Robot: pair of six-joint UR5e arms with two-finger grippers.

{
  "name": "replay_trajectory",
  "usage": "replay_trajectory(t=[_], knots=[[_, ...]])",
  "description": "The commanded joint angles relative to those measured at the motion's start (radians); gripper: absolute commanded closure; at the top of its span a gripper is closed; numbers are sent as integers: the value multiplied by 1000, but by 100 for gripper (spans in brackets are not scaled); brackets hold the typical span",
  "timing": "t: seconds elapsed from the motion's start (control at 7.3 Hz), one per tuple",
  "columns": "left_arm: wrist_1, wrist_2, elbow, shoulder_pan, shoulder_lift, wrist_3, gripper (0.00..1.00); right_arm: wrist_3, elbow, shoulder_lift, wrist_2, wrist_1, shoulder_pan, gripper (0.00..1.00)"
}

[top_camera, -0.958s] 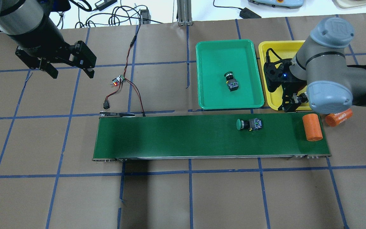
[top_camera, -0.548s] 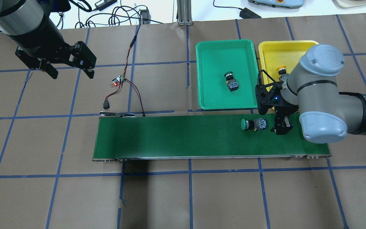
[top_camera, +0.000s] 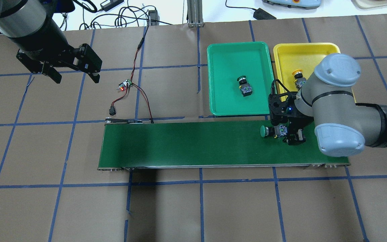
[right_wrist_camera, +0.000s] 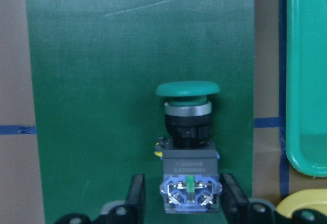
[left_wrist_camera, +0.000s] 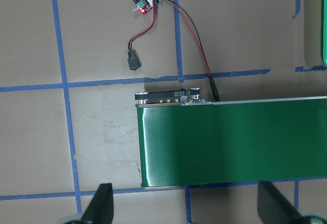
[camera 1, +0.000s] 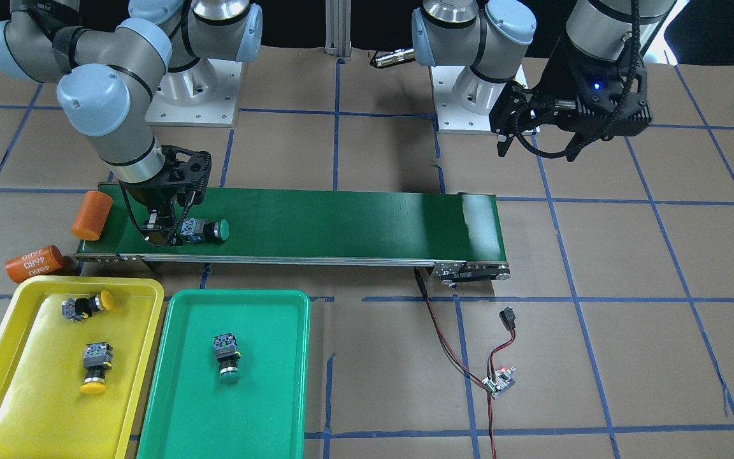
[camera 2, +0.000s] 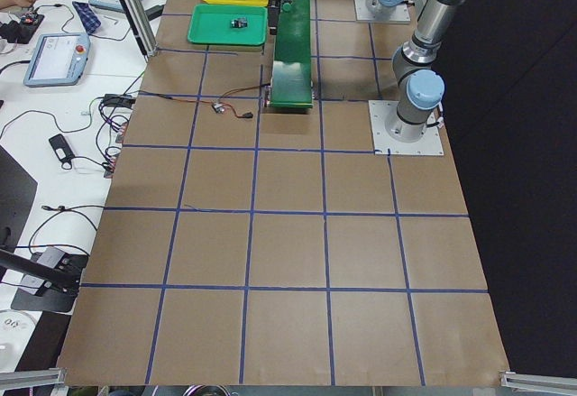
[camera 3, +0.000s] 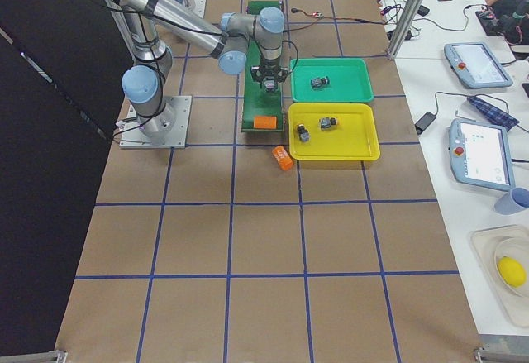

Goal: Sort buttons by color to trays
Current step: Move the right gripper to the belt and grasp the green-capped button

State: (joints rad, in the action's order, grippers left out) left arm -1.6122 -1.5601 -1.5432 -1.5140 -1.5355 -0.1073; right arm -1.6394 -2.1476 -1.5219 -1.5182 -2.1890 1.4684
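Button [right_wrist_camera: 187, 132] green, on belt [right_wrist_camera: 102, 81] | likely light, rigid; grip flat sides of its terminal block | right gripper [right_wrist_camera: 183, 201] parted, astride block | left gripper [left_wrist_camera: 186, 206] wide, empty

The conveyor belt [left_wrist_camera: 230, 142] is being framed by spread jaws of the left gripper [left_wrist_camera: 186, 204], a circuit board [left_wrist_camera: 148, 1] lit beyond.

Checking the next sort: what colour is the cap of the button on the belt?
Green; the button shows best in the right wrist view.
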Motion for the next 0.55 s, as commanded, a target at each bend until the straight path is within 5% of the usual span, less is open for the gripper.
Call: replay_trajectory(t=[0.0,0.41], knots=[[0,0,0,0,0,0,0,-5,0,0,-2,0,1,90],[0,0,3,0,-2,-2,0,7,78,21,18,-3,29,93]])
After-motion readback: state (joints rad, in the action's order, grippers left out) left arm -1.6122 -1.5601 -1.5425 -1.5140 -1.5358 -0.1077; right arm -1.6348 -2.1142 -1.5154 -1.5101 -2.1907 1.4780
